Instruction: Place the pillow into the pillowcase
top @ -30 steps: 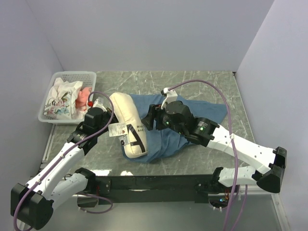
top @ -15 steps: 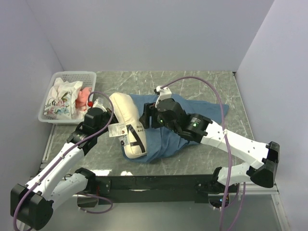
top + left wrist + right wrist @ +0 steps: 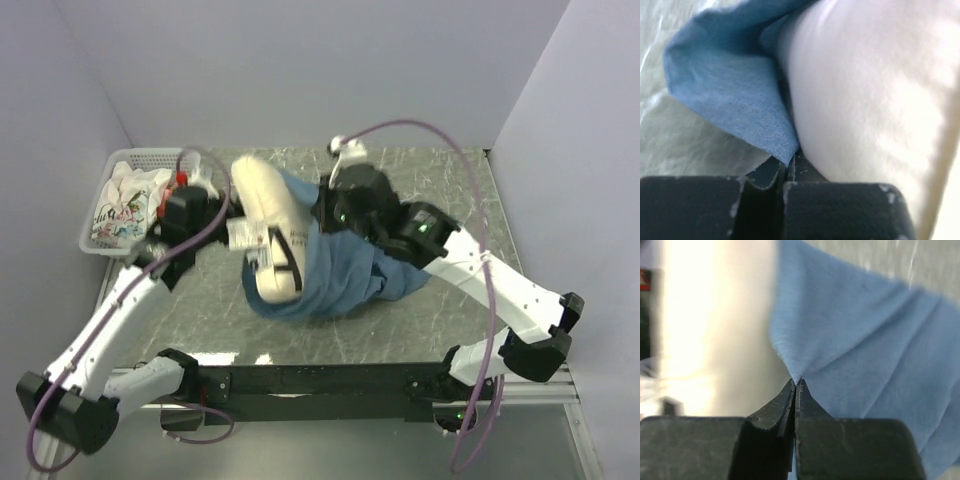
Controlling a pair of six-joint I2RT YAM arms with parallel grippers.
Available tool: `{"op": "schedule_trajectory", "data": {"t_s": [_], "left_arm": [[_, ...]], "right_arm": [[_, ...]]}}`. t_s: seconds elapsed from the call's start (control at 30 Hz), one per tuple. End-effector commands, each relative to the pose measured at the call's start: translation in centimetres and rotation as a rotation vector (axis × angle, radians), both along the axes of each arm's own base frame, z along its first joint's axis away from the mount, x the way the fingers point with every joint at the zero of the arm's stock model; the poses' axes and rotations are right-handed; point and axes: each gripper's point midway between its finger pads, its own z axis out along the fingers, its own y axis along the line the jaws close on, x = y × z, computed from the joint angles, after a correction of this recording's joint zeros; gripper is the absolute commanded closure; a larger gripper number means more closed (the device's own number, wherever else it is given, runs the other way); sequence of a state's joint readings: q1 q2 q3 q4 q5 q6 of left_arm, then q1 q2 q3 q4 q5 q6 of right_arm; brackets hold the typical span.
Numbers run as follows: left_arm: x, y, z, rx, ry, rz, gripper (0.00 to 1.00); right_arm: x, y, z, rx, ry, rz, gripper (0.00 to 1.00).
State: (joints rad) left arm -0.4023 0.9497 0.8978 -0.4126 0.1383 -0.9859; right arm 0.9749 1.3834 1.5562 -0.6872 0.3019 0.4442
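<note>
"So, what lies nearest the arm bases?"

"The low end of the pillow, cream with black print. It is tilted above the marbled table, and I cannot tell whether it touches. The blue pillowcase is bunched against the pillow's right side and wraps under that low end. A second ago the case lay spread flatter, out to the right."

"And the pillow itself?"

"It has been lifted and swung toward the back, so its upper end reaches farther away than before. A white tag hangs at its left side."

"What are the grippers doing?"

"The left gripper is clenched, as it was. A blue hem of the pillowcase runs into its closed tips, and the pillow presses in from the right. The right gripper had its jaws apart a second ago. Now it is pinched tight on a peak of pillowcase fabric, just beside the pillow. Both grippers have moved farther from the bases."

"Anything beyond?"

"At the far left, a white basket holds patterned cloths, unchanged."
</note>
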Motion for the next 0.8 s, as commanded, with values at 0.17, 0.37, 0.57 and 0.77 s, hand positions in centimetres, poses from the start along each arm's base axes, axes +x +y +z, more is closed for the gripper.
{"op": "schedule_trajectory", "data": {"t_s": [0.17, 0.37, 0.57, 0.77], "left_arm": [[4.5, 0.5, 29.9, -0.133, -0.550, -0.033, 0.99], [7.5, 1.3, 34.5, -0.207, -0.596, 0.037, 0.99], [9.5, 0.7, 36.6, -0.253, -0.640, 0.005, 0.99], [8.4, 2.9, 39.6, -0.292, -0.758, 0.051, 0.99]], "right_arm": [[2.5, -3.9, 21.0, 0.334, -0.284, 0.005, 1.00], [4.1, -7.3, 26.0, 0.431, -0.362, -0.028, 1.00], [2.1, -8.0, 29.8, 0.568, -0.449, 0.060, 1.00], [2.3, -8.0, 30.7, 0.665, -0.408, 0.153, 1.00]]}}
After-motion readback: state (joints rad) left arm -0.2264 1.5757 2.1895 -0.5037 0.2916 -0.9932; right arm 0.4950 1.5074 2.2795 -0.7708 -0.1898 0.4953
